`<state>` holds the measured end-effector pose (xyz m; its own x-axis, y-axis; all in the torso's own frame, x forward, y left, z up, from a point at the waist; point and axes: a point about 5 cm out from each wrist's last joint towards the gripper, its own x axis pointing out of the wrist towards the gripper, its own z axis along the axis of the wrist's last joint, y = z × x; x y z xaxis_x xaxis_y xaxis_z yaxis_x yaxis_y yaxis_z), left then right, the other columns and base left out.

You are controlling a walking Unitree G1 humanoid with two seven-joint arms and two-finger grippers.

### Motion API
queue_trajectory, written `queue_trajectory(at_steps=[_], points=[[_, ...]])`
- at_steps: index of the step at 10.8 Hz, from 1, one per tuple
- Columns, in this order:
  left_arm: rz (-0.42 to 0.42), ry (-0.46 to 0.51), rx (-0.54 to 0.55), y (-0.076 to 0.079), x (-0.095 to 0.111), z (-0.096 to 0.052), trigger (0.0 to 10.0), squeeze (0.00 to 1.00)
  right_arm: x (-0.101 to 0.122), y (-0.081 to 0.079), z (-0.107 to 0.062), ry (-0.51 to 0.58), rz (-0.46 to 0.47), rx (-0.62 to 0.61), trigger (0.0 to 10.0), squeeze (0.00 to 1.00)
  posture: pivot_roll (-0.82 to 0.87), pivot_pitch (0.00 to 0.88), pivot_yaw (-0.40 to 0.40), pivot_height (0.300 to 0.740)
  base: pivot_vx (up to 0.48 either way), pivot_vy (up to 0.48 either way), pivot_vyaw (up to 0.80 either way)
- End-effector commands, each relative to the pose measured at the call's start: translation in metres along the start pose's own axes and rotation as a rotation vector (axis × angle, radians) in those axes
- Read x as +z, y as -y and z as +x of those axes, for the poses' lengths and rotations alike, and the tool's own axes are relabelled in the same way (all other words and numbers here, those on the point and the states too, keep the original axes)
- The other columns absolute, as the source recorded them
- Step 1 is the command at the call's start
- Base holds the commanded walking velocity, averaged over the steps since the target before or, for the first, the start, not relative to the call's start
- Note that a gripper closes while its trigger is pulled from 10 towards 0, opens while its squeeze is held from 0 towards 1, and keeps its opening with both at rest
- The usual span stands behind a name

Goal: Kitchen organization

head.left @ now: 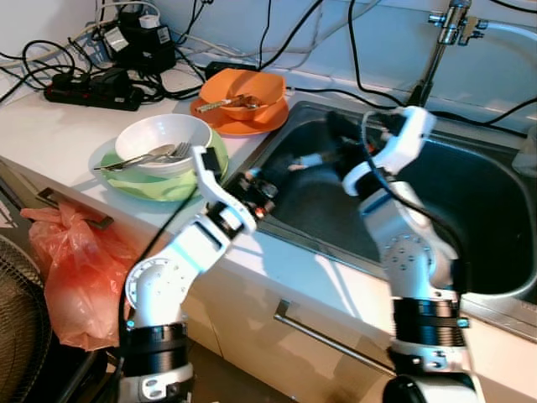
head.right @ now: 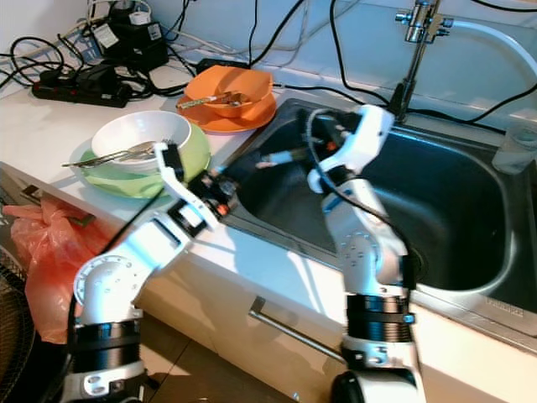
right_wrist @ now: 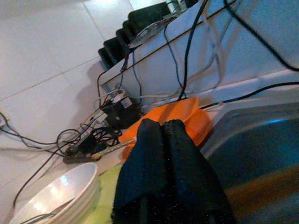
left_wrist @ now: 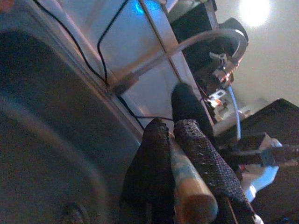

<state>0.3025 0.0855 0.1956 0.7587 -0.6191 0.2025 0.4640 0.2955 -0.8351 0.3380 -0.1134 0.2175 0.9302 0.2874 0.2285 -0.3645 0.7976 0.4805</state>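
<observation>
The left gripper [left_wrist: 180, 140] reaches over the near-left rim of the dark stainless-steel sink basin [head.left: 470, 210], its two black textured fingers [left_wrist: 201, 154] clamped on a slim utensil handle with a pale blue band and a rounded wooden butt [left_wrist: 189, 184]. In the head views a light, slender piece [head.left: 307, 161] lies just beyond that gripper inside the basin; whether it belongs to the same utensil cannot be told.

The right gripper [right_wrist: 161, 140] hangs above the middle of the basin, fingers pressed together with nothing visible between them, pointing toward the left counter.

On the white countertop [head.left: 59, 126] just left of the sink stands a white ceramic bowl [head.left: 159, 138] holding a metal fork and spoon [head.left: 147, 156], set in a pale green plate [head.left: 143, 186]. Behind it, at the sink's back-left corner, an orange bowl [head.left: 247, 86] with a utensil lying in it [head.left: 226, 102] rests on an orange plate [head.left: 243, 126].

A chrome tap [head.left: 442, 42] rises at the back of the sink against the white tiled wall. A black power strip [head.left: 92, 88] and tangled black cables [head.left: 50, 59] crowd the far-left counter. Below the counter edge hang an orange plastic bag [head.left: 71, 269] and a metal drawer handle [head.left: 327, 336].
</observation>
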Motion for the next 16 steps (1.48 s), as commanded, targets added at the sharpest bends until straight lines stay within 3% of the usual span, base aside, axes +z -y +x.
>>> queue_trajectory(at_steps=[1,3,4,5,10,13,16], points=[[0.018,0.003,-0.002,0.001,0.003,0.002,0.0,0.0,0.008,-0.002,0.0,0.024,-0.013,0.001,0.0,0.0,-0.03,0.0,0.023,0.74,0.0,0.0,0.0],[0.029,0.011,0.005,-0.001,0.004,0.002,0.0,0.0,0.008,0.002,-0.004,0.016,-0.028,-0.015,0.0,0.0,-0.04,0.0,0.025,0.74,0.0,0.0,0.0],[0.03,0.009,0.001,0.0,0.002,0.003,0.0,0.0,0.004,0.004,-0.005,-0.003,-0.037,-0.03,10.0,0.0,-0.04,0.0,0.026,0.74,0.0,0.0,0.0],[0.032,0.006,-0.001,0.001,0.002,0.003,0.0,0.0,0.002,0.005,-0.006,-0.015,-0.044,-0.039,10.0,1.0,-0.04,0.0,0.026,0.74,0.0,0.0,0.0],[0.027,0.013,0.006,-0.002,0.004,0.005,0.0,0.0,0.001,0.015,-0.018,-0.026,-0.045,-0.058,10.0,1.0,-0.04,0.0,0.03,0.74,0.0,0.0,0.0],[0.018,0.014,0.001,-0.001,0.002,0.006,0.0,0.0,-0.014,-0.003,-0.017,-0.06,0.031,-0.02,10.0,1.0,-0.04,0.0,0.031,0.74,0.0,0.0,0.0],[0.03,0.035,0.02,-0.005,0.009,0.002,0.0,0.0,-0.02,0.004,-0.025,-0.08,0.012,-0.07,10.0,1.0,-0.03,0.0,0.023,0.74,0.0,0.0,0.0]])
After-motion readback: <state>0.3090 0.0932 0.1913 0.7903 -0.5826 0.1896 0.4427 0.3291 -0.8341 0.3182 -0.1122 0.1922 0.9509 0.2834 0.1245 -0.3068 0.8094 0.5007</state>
